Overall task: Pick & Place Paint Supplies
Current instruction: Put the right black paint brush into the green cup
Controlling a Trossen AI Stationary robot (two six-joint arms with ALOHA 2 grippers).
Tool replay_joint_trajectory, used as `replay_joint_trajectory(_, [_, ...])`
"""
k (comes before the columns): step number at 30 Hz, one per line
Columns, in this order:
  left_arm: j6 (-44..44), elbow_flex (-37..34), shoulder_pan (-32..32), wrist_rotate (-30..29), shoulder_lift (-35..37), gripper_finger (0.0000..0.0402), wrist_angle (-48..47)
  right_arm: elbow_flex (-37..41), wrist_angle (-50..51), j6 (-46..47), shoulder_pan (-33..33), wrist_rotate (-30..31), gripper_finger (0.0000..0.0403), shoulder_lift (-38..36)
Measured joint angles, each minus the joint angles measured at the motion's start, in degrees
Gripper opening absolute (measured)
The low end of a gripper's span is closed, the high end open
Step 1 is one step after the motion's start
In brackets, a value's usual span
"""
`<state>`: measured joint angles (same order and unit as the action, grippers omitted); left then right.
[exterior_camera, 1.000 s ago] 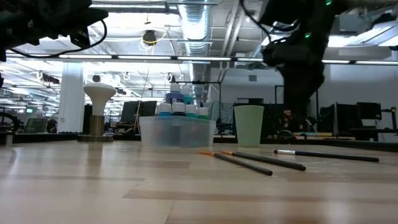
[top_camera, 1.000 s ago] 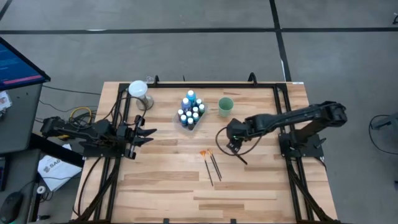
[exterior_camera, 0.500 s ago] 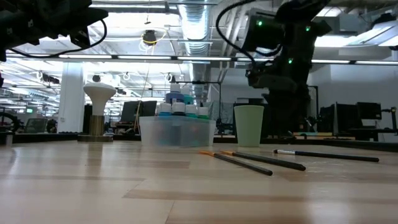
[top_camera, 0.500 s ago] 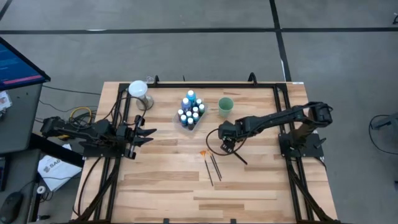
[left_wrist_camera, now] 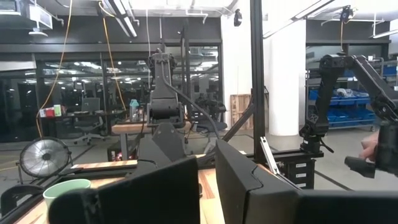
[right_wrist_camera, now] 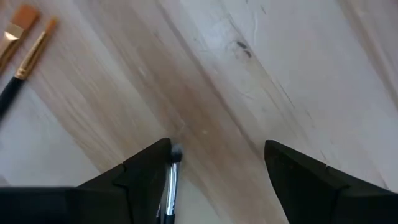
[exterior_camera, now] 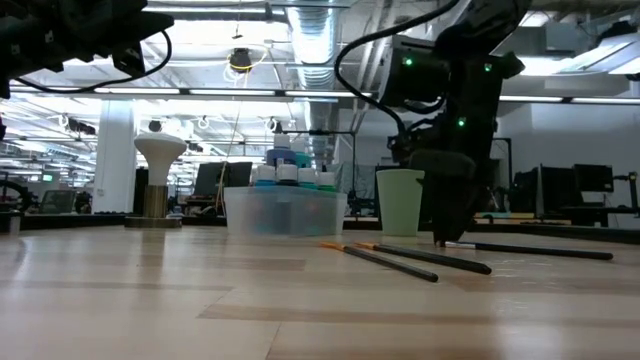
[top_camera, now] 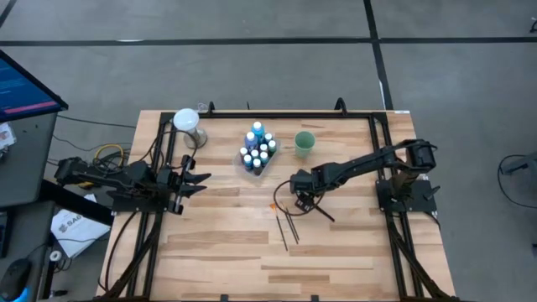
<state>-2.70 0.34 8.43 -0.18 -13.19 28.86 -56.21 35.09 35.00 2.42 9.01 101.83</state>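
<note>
1. Already gathered, by the look of it: small white-capped paint bottles (top_camera: 258, 154) and taller blue bottles (top_camera: 257, 131) standing together in the clear tray (exterior_camera: 285, 212), a short way from the right tool, within its reach across the desk (top_camera: 336, 252).
2. Still loose on the desk: three brushes. Two lie side by side, the orange-tipped brush (top_camera: 279, 220) and a second brush (top_camera: 291, 225), just beside the right tool on the side toward the left arm.
3. Third brush (right_wrist_camera: 168, 186) under attention now: pale tip lying right against one finger of the right tool, the rest of the handle running back beneath it.
4. Right tool (right_wrist_camera: 214, 163) lowered close over the desk, fingers spread wide apart, nothing clamped between them yet.
5. Green cup (top_camera: 304, 143) standing empty just past the right tool, toward the tray; probably the brushes' destination, though not certain from here.
6. Left tool (top_camera: 200, 181) parked at its own edge of the desk, fingers together, holding nothing.
7. Judgement: bottles seemingly settled, brush work barely begun; none of the three brushes lifted so far, so a grasp and a carry remain for each.
</note>
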Motion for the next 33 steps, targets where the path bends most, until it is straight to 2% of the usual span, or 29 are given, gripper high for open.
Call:
replay_joint_trajectory(5, [0.0,0.0,0.02,-0.01,0.02,0.0001,0.09,-0.11,-0.01,0.49,0.18,-0.32,0.0254,0.41])
replay_joint_trajectory(9, [0.01,-0.01,0.01,0.02,-0.01,0.0001,0.4,-0.11,0.44,0.93,0.19,-0.67,0.0225,0.32])
replay_joint_trajectory(11, [0.0,0.02,0.01,-0.01,0.0,0.0001,0.51,-0.11,0.57,0.96,0.19,-1.44,0.0193,0.34])
replay_joint_trajectory(18, [0.0,0.01,0.01,0.0,0.01,0.0001,0.77,-0.04,1.37,0.5,0.31,-1.59,0.0034,0.36])
replay_joint_trajectory(20, [0.02,0.02,0.01,0.01,0.02,0.0001,0.8,-0.04,1.53,-0.3,-0.07,-1.65,0.001,0.36])
replay_joint_trajectory(27, [0.0,0.02,0.01,0.02,0.0,0.0001,0.83,0.56,3.44,-2.43,-1.59,-1.97,0.0003,-1.89])
replay_joint_trajectory(33, [0.0,-0.01,0.02,-0.01,0.02,0.0001,0.9,0.24,3.61,-3.29,-3.64,-1.63,0.0001,-8.02])
